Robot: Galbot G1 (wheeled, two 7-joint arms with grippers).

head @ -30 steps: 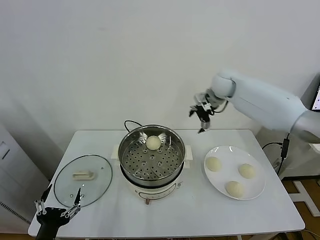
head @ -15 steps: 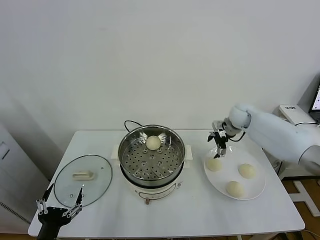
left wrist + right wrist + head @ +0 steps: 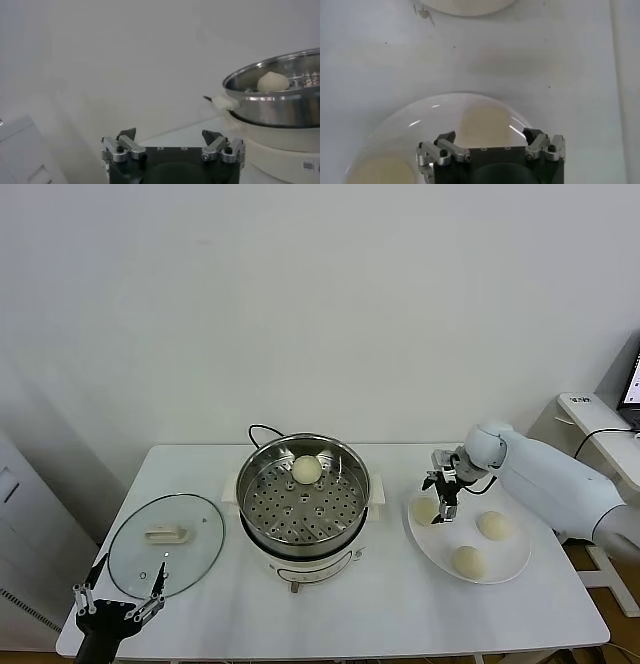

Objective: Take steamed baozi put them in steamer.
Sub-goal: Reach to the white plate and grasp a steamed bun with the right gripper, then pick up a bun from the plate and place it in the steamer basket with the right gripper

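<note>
A plain white wall stands behind a white surface (image 3: pixel 390 604) that carries the steamer, plate and lid. At its middle sits the steamer (image 3: pixel 303 489), a shiny steel basket with a perforated floor on a white cooker base, and one baozi (image 3: pixel 306 470) lies inside it near the far wall. To the steamer's right is a white plate (image 3: pixel 505 567) holding three more baozi: one at the plate's near-steamer edge (image 3: pixel 426 510), one toward the far right (image 3: pixel 493 525) and one at the front (image 3: pixel 469 561). Our right gripper (image 3: pixel 443 497) hangs just over the first of these, its fingers spread to either side of the bun; we cannot tell whether they touch it. To the steamer's left a round glass lid (image 3: pixel 166 545) with a white handle lies flat. Our left gripper (image 3: pixel 118 595) waits raised above the surface's front left corner, fingers spread wide, holding nothing.
</note>
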